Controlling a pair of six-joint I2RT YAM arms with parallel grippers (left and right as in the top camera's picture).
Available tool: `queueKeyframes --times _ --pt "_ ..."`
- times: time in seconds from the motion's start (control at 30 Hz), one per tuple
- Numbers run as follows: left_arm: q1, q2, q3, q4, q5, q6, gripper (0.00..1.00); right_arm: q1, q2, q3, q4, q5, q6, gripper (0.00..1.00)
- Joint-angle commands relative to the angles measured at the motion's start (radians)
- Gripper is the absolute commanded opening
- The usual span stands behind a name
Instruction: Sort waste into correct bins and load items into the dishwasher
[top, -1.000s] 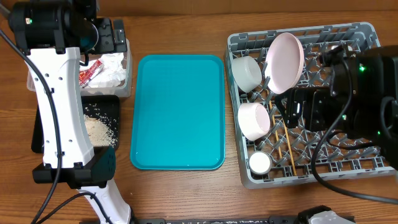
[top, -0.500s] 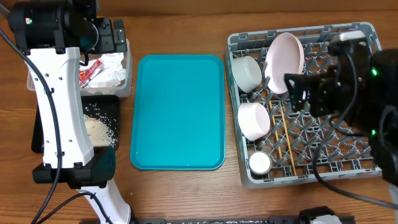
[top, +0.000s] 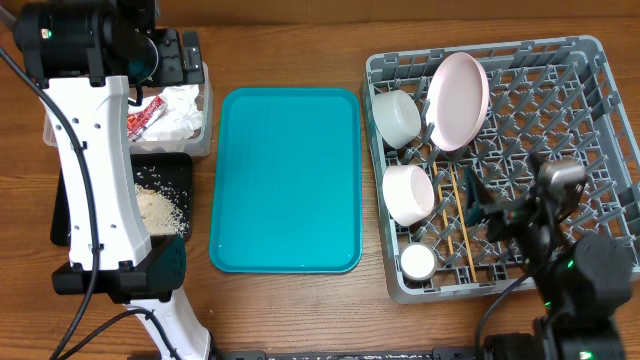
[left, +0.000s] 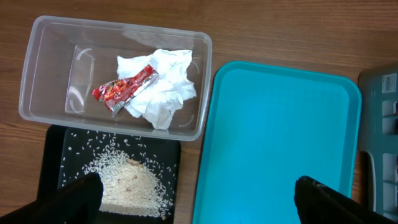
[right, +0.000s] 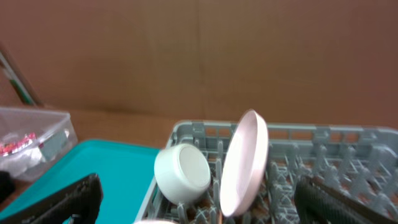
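The red wrapper (left: 124, 89) and white tissue (left: 165, 87) lie in the clear tub (left: 37, 68). Rice (left: 127, 183) is heaped in the black tray (left: 53, 155). My left gripper (left: 199, 204) hangs high over them, open and empty. The grey dish rack (top: 600, 130) holds a pink-backed plate (top: 458, 100) on edge, two white bowls (top: 397, 117) (top: 409, 193), a small cup (top: 418, 262) and the chopsticks (top: 455, 225). My right gripper (top: 478, 205) is open and empty over the rack's front part. It faces the plate (right: 244, 162) and a bowl (right: 182, 172).
The large teal tray (top: 287, 180) lies between the bins and the rack, with nothing on it. The left arm's white links stand over the left table edge. The right arm's base is at the front right corner.
My right arm has drawn back from over the rack's right middle toward the front right, its gripper now lower but still high, and facing the plate. The left arm has not moved.
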Motion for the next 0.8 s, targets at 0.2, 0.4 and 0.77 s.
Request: queueKeyframes --times 0.2,0.4,0.77 --pt "0.005 -0.010 0.009 0.002 -0.005 -0.010 1.00 -0.007 -0.262 -0.436 0.365 -0.042 0.000 1.00" --pt "0.005 -0.010 0.009 0.002 -0.005 -0.010 1.00 -0.006 -0.369 -0.581 0.436 0.009 0.026 1.00" --pt "0.005 -0.010 0.009 0.002 -0.005 -0.010 1.00 -0.006 -0.488 -0.605 0.233 0.072 0.022 1.00"
